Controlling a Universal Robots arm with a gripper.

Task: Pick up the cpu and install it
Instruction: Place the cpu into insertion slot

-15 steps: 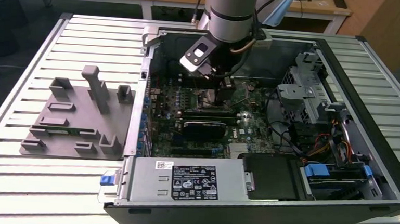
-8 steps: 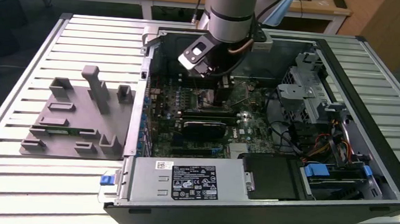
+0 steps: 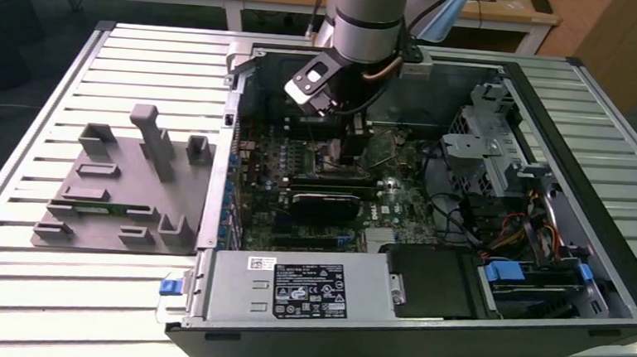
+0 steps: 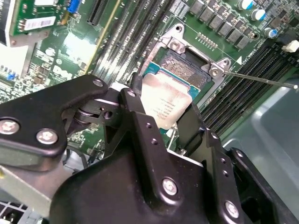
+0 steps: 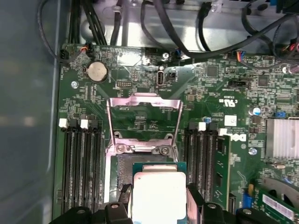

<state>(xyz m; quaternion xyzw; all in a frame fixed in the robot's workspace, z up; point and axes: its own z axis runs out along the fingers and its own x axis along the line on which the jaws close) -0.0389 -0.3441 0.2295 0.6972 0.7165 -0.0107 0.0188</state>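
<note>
Second wrist view: pincer (image 4: 161, 111) is clamping the cpu (image 4: 166, 95) by opposite edges, probably so it's lining up square with the open socket (image 4: 188, 66) underneath.

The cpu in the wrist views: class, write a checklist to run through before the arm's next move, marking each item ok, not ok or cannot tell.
1. The cpu is clamped in the pincer: ok.
2. The load plate is raised: ok.
3. The visible part of the socket is bare: ok.
4. The cpu sits over the socket: ok.
5. The cpu's edges are square with the socket: cannot tell.
</note>
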